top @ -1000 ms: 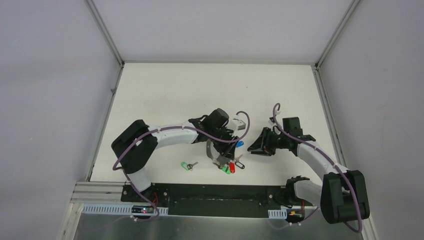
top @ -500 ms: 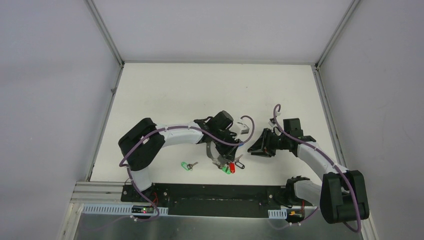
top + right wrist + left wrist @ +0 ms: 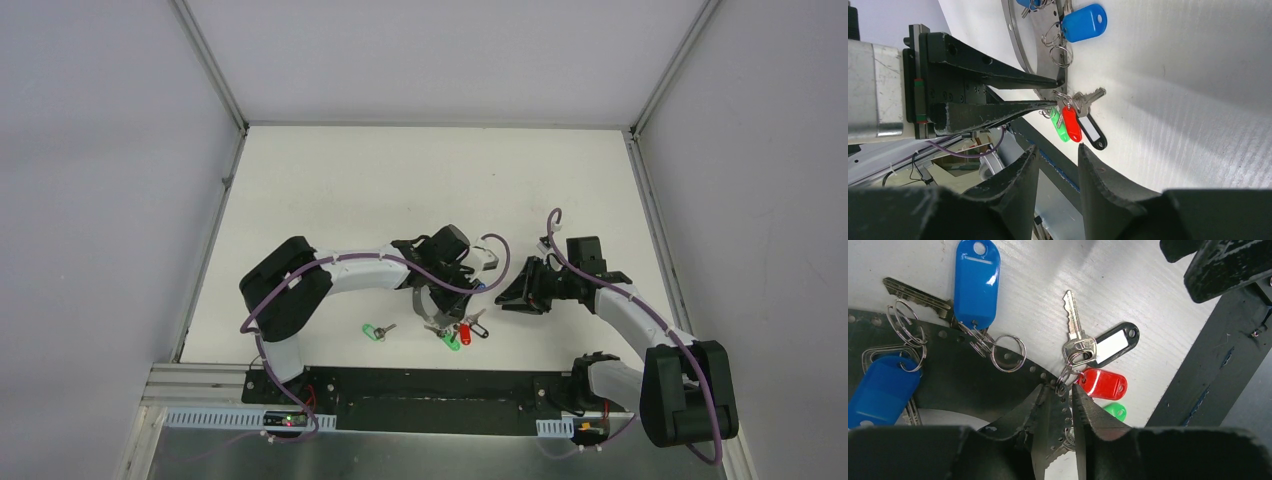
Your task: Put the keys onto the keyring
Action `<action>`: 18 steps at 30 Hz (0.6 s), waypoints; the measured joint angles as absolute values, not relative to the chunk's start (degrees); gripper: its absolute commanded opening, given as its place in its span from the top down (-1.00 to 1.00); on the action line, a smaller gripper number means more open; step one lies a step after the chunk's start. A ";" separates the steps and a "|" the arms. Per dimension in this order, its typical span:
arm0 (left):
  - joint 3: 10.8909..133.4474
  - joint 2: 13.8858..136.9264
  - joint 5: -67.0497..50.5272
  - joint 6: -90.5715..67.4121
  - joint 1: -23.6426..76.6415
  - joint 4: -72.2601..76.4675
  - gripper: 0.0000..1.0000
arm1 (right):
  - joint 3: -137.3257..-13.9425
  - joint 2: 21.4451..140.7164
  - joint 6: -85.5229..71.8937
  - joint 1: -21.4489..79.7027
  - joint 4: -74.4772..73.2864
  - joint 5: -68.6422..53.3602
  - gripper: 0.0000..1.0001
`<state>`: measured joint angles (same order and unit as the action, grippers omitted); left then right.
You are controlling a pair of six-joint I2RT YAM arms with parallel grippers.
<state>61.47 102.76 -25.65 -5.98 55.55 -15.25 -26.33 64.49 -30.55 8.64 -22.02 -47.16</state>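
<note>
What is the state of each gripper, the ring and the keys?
Grey perforated metal ring: lying flat.
Left gripper: jaws narrow around the ring's band; grip unclear.
Right gripper: open, empty.
Loose green-tagged key: lying apart from the ring.
Blue-tagged key: beside the ring; attachment unclear.

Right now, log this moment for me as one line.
left pincer: astride keyring, grip unclear | right pincer: open, empty | green-tag key: loose on table, off the ring

No legible text or numbers, black key tag (image 3: 1111,345) insert blank
</note>
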 measured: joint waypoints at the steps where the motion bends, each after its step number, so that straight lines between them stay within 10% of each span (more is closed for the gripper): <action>1: 61.49 102.76 -25.43 -5.96 55.55 -15.31 0.63 | -26.33 64.49 -30.57 8.64 -22.02 -47.20 0.26; 14: 62.98 102.76 -24.43 -5.98 55.57 -15.09 1.00 | -26.33 64.49 -30.50 8.62 -21.67 -47.22 0.24; 18: 62.98 102.76 -24.43 -7.33 55.57 -13.69 0.57 | -26.41 64.90 -29.71 8.62 -21.89 -47.22 0.20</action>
<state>62.98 102.76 -24.43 -7.33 55.57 -13.69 -26.41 64.90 -29.71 8.62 -21.89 -47.22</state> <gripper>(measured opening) 0.105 0.387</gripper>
